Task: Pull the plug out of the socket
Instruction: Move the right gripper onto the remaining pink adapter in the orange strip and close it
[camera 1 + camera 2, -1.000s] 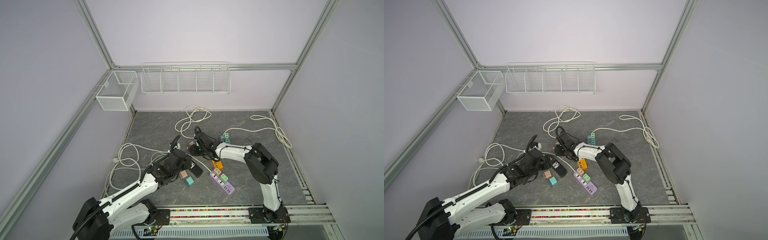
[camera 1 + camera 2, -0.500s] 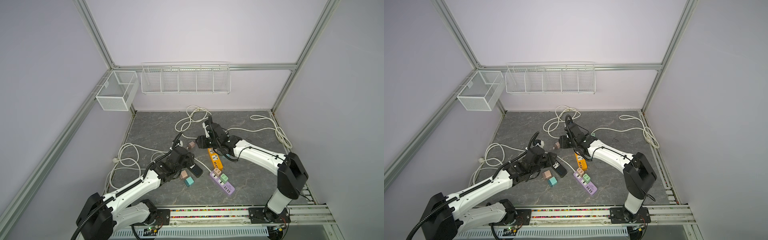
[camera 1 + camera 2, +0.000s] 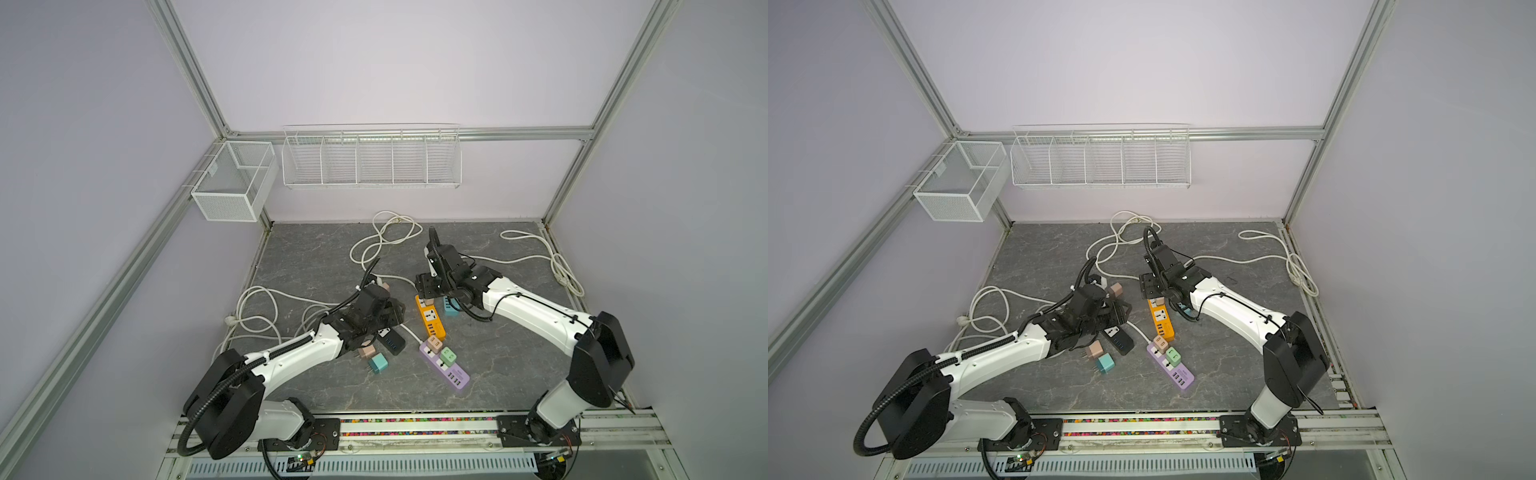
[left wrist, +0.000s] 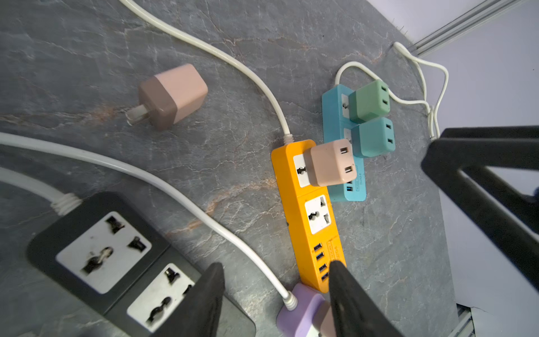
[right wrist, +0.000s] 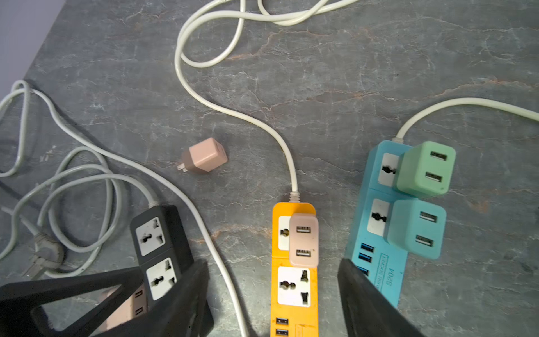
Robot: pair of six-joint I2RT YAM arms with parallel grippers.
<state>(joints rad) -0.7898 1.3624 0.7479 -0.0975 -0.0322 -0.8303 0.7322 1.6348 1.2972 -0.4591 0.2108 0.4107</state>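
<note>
Near the middle of the desk lies the orange power strip, with its white cord running off toward the back. A pink plug is seated in the end socket, the one nearest that cord. The right tool hangs above this strip with its jaws spread wide, one finger on each side of the strip, gripping nothing. Just beside the orange strip, a blue power strip carries a green plug and a teal plug. The left tool hovers by the black power strip with its jaws apart and holds nothing; another cord and the end of the purple power strip show between its fingers. A loose pink plug lies on its side on the desk, prongs out, apart from every strip.
</note>
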